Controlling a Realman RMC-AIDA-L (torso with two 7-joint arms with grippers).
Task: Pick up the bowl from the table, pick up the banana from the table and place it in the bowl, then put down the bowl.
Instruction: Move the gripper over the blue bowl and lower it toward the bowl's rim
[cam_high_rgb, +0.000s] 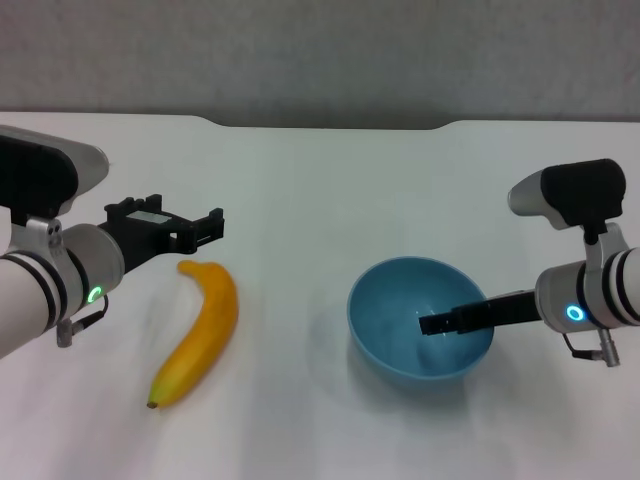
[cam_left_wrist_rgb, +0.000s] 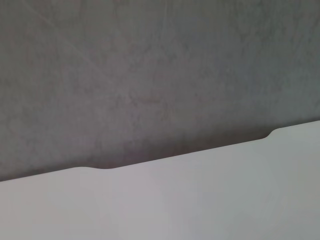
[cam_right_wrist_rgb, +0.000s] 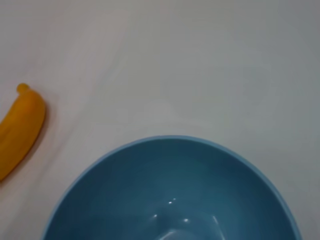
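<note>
On the left of the head view, the left gripper (cam_high_rgb: 205, 228), a black two-fingered pincer on a white arm, hovers above the wide white matte table (cam_high_rgb: 300, 180), just beyond the upper end of the banana. Its fingers are spread.

Just beside it lies the curved yellow-orange banana (cam_high_rgb: 200, 333), flat on the table. Its long axis runs from near-left to far-right: the dark stem tip points toward the robot, the blunter end points away toward the left gripper, and the curve bulges toward the bowl.

Well apart to the right sits the round, deep, glossy light-blue bowl (cam_high_rgb: 420, 318), upright on the table, holding nothing but the tip of a gripper finger. The right wrist view shows its bare interior (cam_right_wrist_rgb: 172, 195) and the banana's end (cam_right_wrist_rgb: 20, 130) off to one side.

The right gripper (cam_high_rgb: 450, 321) reaches in from the right, one dark finger over the rim and inside the bowl; whether it pinches the wall I cannot tell.
</note>
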